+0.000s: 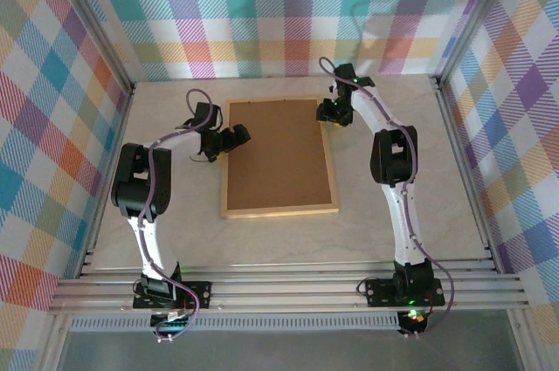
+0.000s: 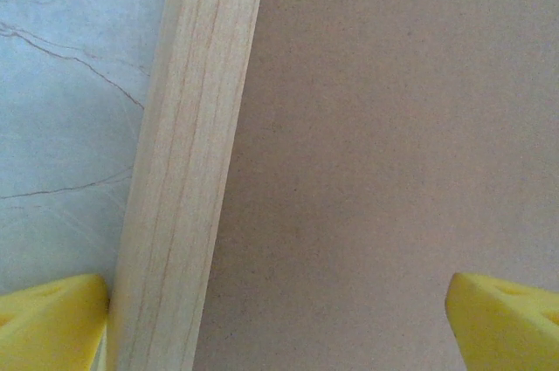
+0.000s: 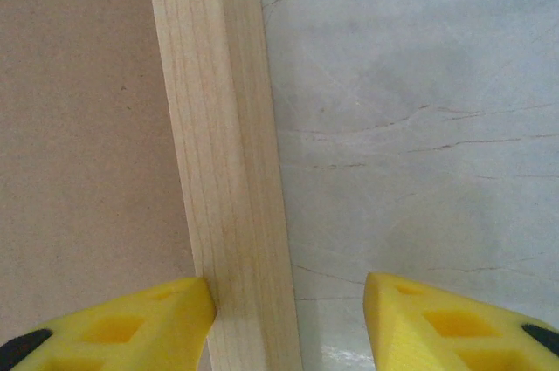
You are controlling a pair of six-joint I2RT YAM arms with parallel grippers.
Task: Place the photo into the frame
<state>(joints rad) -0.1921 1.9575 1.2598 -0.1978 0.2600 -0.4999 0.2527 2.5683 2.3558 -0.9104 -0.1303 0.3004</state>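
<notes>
The frame (image 1: pixel 279 210), laid backing board (image 1: pixel 278 153) up mid-table, is straddled at its side rails by the wide-open left gripper (image 1: pixel 234 138) and part-open right gripper (image 1: pixel 332 113); both should be closed squarely, together.

Frame (image 1: pixel 279 210) flat at centre of worktop (image 1: pixel 458 205); bare surface near and right of it; walls (image 1: pixel 288 13) enclose three sides.

We see the left arm (image 1: pixel 143 236) and right arm (image 1: pixel 402 214), built of white links and black joints, each trailed by a purplish cable (image 1: pixel 153 170). The left gripper (image 2: pixel 279 327) and right gripper (image 3: pixel 288 323) carry bright yellow fingertips (image 3: pixel 131 319) with moulded hollows.
</notes>
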